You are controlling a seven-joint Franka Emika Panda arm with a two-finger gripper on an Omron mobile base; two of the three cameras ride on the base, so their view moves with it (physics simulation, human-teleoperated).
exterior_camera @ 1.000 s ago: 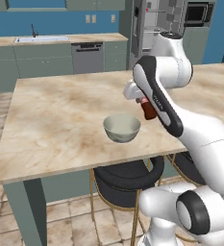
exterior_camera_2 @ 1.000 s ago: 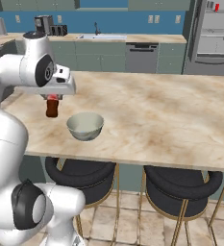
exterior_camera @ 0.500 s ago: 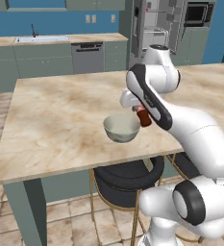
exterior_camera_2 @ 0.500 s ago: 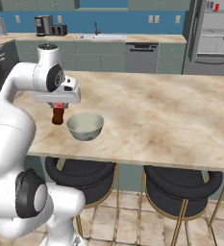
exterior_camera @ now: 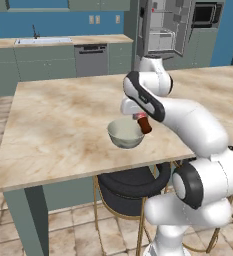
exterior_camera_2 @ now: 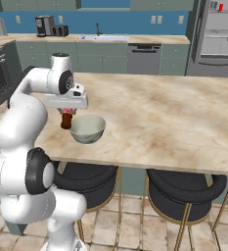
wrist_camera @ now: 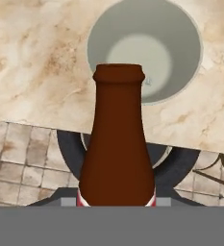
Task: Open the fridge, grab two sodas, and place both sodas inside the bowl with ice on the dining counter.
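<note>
Gripper (exterior_camera_2: 66, 111) is clamped on a brown bottle (wrist_camera: 117, 144), one of the sodas. In the hand view the bottle rises from between the fingers, neck and lip toward the camera, base pointing away. A red and white band shows around its middle; no writing can be read on it.

In the left base view the bottle (exterior_camera: 144, 124) hangs tilted beneath the gripper (exterior_camera: 140, 116), touching or just beside the right rim of the bowl (exterior_camera: 125, 134); contact cannot be confirmed. In the right base view the bottle (exterior_camera_2: 66, 119) sits just left of the bowl (exterior_camera_2: 87, 129), above the counter (exterior_camera_2: 174, 112), near its front edge. The bottle base does not touch the counter.

In the hand view the bowl (wrist_camera: 190, 57) lies beyond the bottle lip, its pale inside facing the camera. Contents are not clear.

Fridge (exterior_camera: 169, 27) stands at the back with its door open, pale shelves visible. In the right base view a small red can (exterior_camera_2: 221, 7) stands on an upper shelf of the fridge (exterior_camera_2: 218, 34), well apart from the gripper. No label can be read on it.

Dark stools (exterior_camera_2: 181, 188) stand under the counter edge.
</note>
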